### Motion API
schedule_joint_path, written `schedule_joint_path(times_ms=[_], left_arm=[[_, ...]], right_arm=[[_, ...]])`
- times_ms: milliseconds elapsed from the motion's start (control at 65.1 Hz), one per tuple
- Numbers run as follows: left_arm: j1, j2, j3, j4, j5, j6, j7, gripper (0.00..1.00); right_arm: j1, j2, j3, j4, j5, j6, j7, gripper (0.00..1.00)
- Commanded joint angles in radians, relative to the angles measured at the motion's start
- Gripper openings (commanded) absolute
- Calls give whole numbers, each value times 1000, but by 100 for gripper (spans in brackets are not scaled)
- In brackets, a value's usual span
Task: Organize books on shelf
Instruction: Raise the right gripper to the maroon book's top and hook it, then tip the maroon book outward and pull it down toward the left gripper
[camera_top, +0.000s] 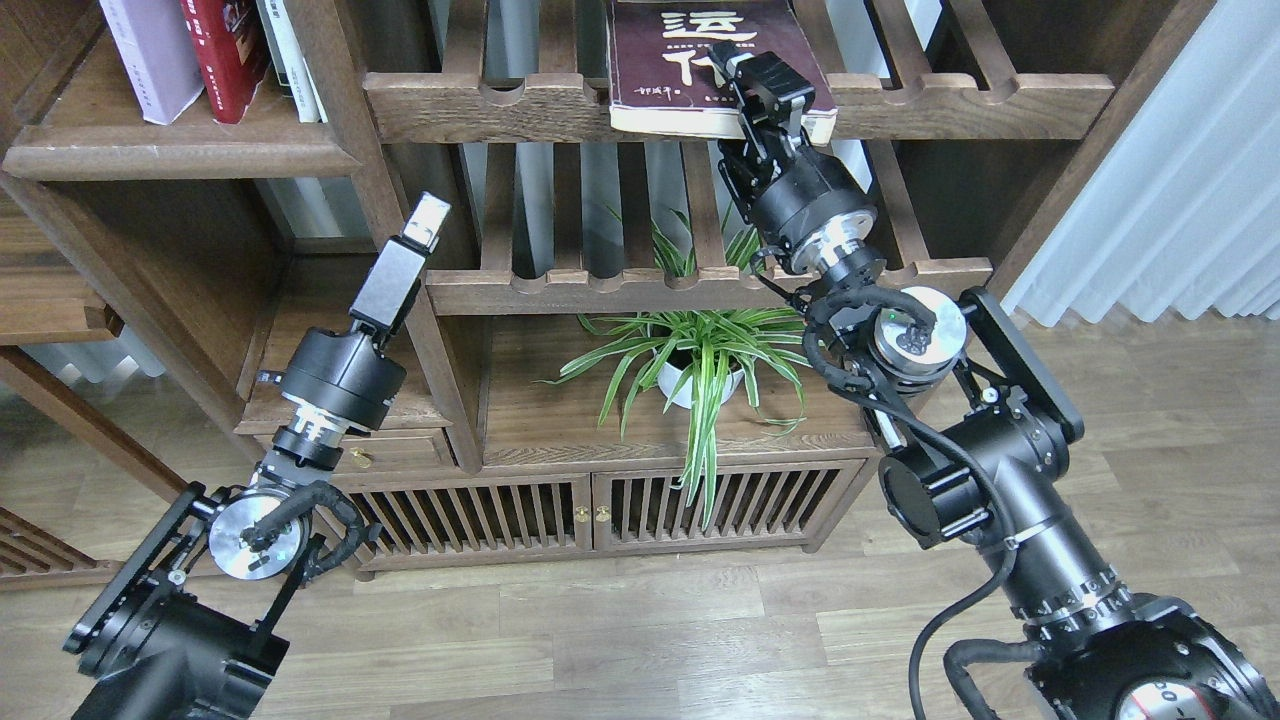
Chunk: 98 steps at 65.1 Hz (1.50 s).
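Across the whole upper half of your view stands the wooden bookcase (400, 200), and everything else can be placed against it. At the bookcase's upper left, the solid flat shelf (180, 150) carries the pale lavender book (150, 60) and the red book (225, 55) standing side by side, with thin white-spined books (290, 60) just beside the red one, against the upright post. At the bookcase's top centre, the maroon book (700, 60) with white Chinese characters lies flat on the upper slatted rack (480, 100), its near edge jutting past the rack's front rail. Your right arm rises from the lower right, to the right of the bookcase's cupboard doors (590, 510), and its right gripper (762, 100) reaches that overhanging near edge; one finger lies over the cover and the body sits below the pages, so it looks clamped on the maroon book. Your left arm comes up in front of the bookcase's lower left section, and the left gripper (425, 220) points up beside the upright post, touching nothing; you see it edge-on, so you cannot tell whether its fingers are apart or together. Down in the bookcase's open middle bay, a spider plant in a white pot (700, 370) sits below the lower slatted rack (600, 285). Wooden floor (650, 630) spreads before the bookcase's base.
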Motion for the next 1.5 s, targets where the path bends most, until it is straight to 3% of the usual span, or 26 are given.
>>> schedule_joint_path(times_ms=[0, 77, 261, 399, 568, 722, 798, 891, 1106, 1259, 1320, 1489], left_arm=[[2, 0, 7, -1, -2, 0, 0, 98], [3, 0, 18, 0, -2, 0, 0, 99], [8, 0, 21, -14, -11, 0, -14, 100], [16, 0, 17, -17, -13, 0, -11, 100], [-4, 0, 1, -18, -36, 0, 2, 100], [-26, 0, -25, -17, -48, 0, 2, 100], [-53, 0, -37, -20, -97, 0, 9, 100], [-55, 0, -34, -54, -123, 0, 48, 100], [-127, 0, -28, -87, -203, 0, 176, 100], [-185, 92, -25, -87, -301, 0, 244, 100], [-216, 185, -3, -89, -388, 0, 278, 99], [-256, 314, 23, -89, -530, 0, 292, 99]], right_arm=[[-2, 0, -3, -5, 0, 1, -8, 33], [-2, 0, 2, -10, 0, 4, -10, 21], [-4, 0, 20, -10, 12, 22, -8, 5], [-11, 0, 26, -5, 43, 64, -11, 4], [-42, 0, 22, 4, 64, 214, -39, 4], [-120, 0, 18, 22, 64, 378, -120, 4], [-176, 0, 15, 24, 64, 518, -154, 4], [-211, 0, 6, 24, 66, 614, -157, 4], [-251, 0, -44, 25, 66, 614, -158, 4], [-254, 0, -80, 25, 66, 614, -158, 4], [-252, 0, -95, 25, 66, 614, -158, 4], [-251, 0, -112, 27, 64, 614, -158, 4]])
